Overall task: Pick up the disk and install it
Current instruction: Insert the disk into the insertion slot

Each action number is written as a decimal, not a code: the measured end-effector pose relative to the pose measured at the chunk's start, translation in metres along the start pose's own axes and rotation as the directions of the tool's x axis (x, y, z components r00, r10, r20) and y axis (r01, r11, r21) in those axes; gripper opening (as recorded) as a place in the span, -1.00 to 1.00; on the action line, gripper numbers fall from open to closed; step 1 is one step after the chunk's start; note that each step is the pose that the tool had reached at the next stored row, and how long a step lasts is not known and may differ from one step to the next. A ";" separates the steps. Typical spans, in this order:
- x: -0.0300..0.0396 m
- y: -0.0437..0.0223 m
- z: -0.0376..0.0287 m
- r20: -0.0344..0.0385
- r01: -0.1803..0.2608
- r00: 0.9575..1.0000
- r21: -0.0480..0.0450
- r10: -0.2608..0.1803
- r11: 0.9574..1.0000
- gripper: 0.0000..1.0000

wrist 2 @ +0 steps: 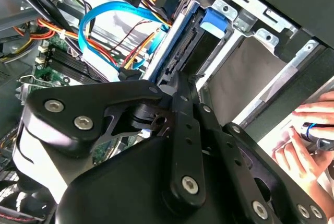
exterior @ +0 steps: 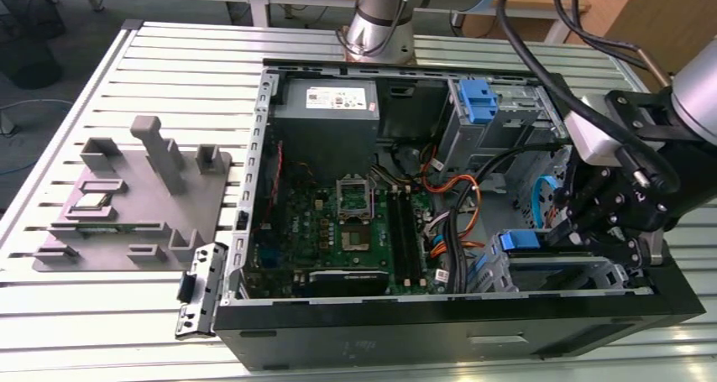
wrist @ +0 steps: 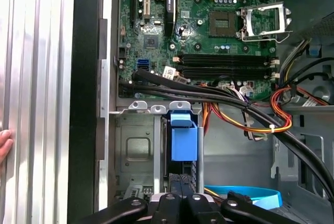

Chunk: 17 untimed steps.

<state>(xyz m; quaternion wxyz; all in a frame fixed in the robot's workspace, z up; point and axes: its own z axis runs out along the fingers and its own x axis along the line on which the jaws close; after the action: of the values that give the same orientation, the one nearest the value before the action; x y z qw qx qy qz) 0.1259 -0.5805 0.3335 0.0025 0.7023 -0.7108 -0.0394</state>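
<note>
**Shut gripper is at the disk in the drive cage**

At the exterior view's left, a grey block of holders [exterior: 123, 206] sits on the ribbed metal table [exterior: 168, 54]. Just right of it, in the middle of the frame, lies the open black computer case [exterior: 336, 336]. Inside the case is a green board [exterior: 325, 231]. A grey power box [exterior: 327, 101] is above the board in the frame. Further right, near the top, is 1 blue bracket [exterior: 476, 101] with no drive in it. In the lower right of the frame, the disk [exterior: 519, 241] sits in the metal drive cage [exterior: 583, 274], with the end of its blue frame showing. The gripper [exterior: 566, 231] is right at the disk, on the exterior view's right side. In both wrist views its 2 fingers [wrist 2: 181, 109] are shut at the end of the disk. Orange and blue cables [wrist 2: 104, 20] loop close by. In the second wrist view, a person's hand [wrist 2: 305, 140] is outside the case.
</note>
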 end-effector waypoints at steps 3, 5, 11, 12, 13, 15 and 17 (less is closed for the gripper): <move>0.0002 0.0006 0.0035 0.000 0.000 1.000 0.003 0.000 1.000 -0.80; 0.0003 0.0009 0.0052 0.000 0.000 1.000 0.004 0.000 1.000 -0.80; 0.0005 0.0013 0.0097 0.000 0.000 1.000 0.005 0.000 1.000 -0.80; 0.0005 0.0013 0.0098 0.000 0.000 1.000 0.005 0.000 1.000 -0.80; 0.0005 0.0013 0.0098 0.000 0.000 1.000 0.005 0.000 1.000 -0.80; 0.0005 0.0013 0.0099 0.000 0.000 1.000 0.005 0.000 1.000 -0.80; 0.0005 0.0013 0.0099 0.000 0.000 1.000 0.005 0.000 1.000 -0.80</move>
<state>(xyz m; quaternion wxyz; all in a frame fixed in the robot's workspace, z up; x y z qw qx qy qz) 0.1240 -0.5804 0.3237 0.0008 0.7024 -0.7108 -0.0375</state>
